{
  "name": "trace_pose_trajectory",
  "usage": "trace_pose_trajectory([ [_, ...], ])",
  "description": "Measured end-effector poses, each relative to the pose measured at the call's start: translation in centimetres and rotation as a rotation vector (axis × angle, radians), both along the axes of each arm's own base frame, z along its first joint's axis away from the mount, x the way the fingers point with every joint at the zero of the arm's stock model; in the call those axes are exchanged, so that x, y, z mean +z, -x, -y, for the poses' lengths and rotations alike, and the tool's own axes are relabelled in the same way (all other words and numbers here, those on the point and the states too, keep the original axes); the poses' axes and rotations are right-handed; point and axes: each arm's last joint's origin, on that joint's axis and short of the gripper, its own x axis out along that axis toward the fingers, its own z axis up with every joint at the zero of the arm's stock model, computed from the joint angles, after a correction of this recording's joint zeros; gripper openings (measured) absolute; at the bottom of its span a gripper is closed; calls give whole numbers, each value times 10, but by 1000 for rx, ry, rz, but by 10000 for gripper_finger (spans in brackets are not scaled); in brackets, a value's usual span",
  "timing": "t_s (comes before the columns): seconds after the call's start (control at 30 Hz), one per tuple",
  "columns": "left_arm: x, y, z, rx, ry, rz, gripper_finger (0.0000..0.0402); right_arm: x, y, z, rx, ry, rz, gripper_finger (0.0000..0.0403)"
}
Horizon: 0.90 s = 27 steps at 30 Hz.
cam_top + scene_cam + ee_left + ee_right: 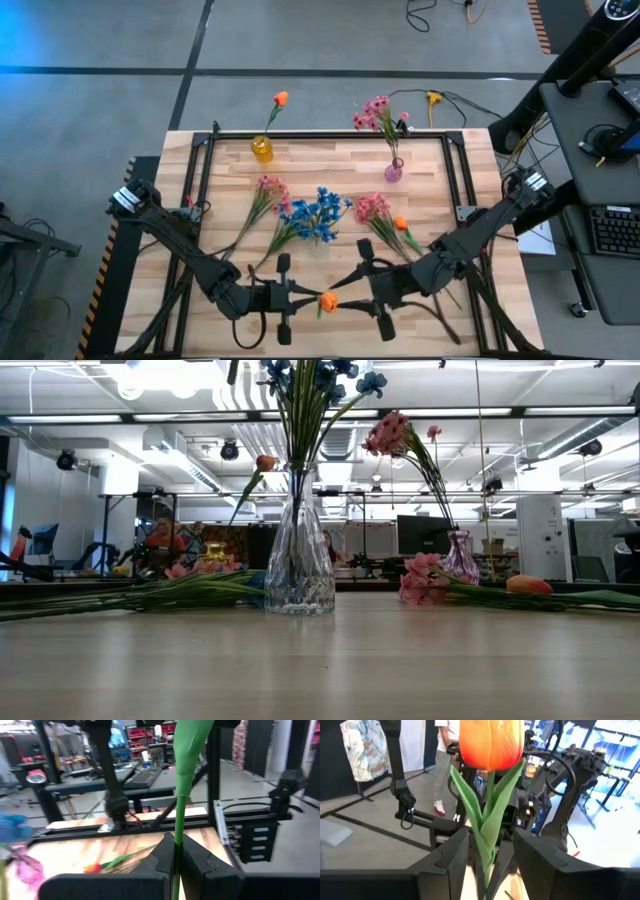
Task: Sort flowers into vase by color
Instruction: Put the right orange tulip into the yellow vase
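Note:
An orange tulip (327,300) with a green stem is held up near the table's front edge, between my two grippers, which face each other. My left gripper (303,298) is shut on its stem. My right gripper (490,860) is open; its fingers stand on either side of the tulip's leaves (487,820), below the bud (491,742), without touching them. A yellow vase (262,150) holds one orange flower (279,98). A small pink vase (393,170) holds pink flowers (377,115). A clear glass vase (298,565) holds blue flowers (315,213). My left gripper pinches the tulip's thin green stem (176,847) between its two fingers, below the leaves. The fingers come level from the table's left and lie across the stem. The tulip stands upright in the hold, bud on top, lifted clear of the table.
Loose pink sprays (268,190) (375,208) and another orange bud (400,224) lie on the wooden table (330,160) around the blue flowers. A black frame (330,132) runs along the table's far edge and sides. A desk with a keyboard (610,230) stands to the right.

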Motion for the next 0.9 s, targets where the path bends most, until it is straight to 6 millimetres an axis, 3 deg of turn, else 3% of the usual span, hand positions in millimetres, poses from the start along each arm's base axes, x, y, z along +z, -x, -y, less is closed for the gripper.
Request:
trace_pose_trajectory([
  [0.33,30,21,-18,58,-19,-18,1,21,27,18,-10,-58,-52,160],
  [0.47,52,35,-30,87,-38,5,1,23,31,21,-9,-49,-66,156],
  [0.7,91,68,-63,171,-108,35,1,18,35,24,-23,-63,-148,160],
  [0.9,105,88,-98,306,-153,-3,1,14,44,31,-69,-79,-254,160],
])
